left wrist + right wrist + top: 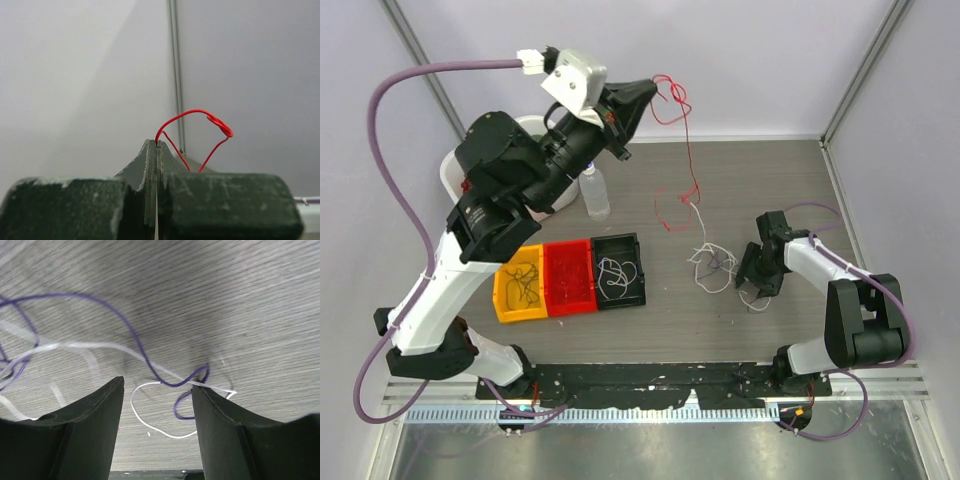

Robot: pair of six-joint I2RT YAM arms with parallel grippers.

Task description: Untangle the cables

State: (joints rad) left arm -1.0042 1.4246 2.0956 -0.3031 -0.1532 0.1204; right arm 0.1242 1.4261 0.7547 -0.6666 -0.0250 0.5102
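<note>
Left tool (pixel 157 145) raised high, pressed together, pinching red cable (pixel 200 110). Right tool (pixel 157 386) spread, low over purple cable (pixel 125 322) and white cable (pixel 90 344) crossing on surface (pixel 240 300).

left gripper (pixel 655 92) holds the red cable (pixel 690 160) aloft.

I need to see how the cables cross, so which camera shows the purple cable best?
Right wrist view: the purple cable runs close up, crossing the white cable ahead of the open right hand. The top view gives only faint dark strands in the tangle. The left wrist view misses it.
</note>
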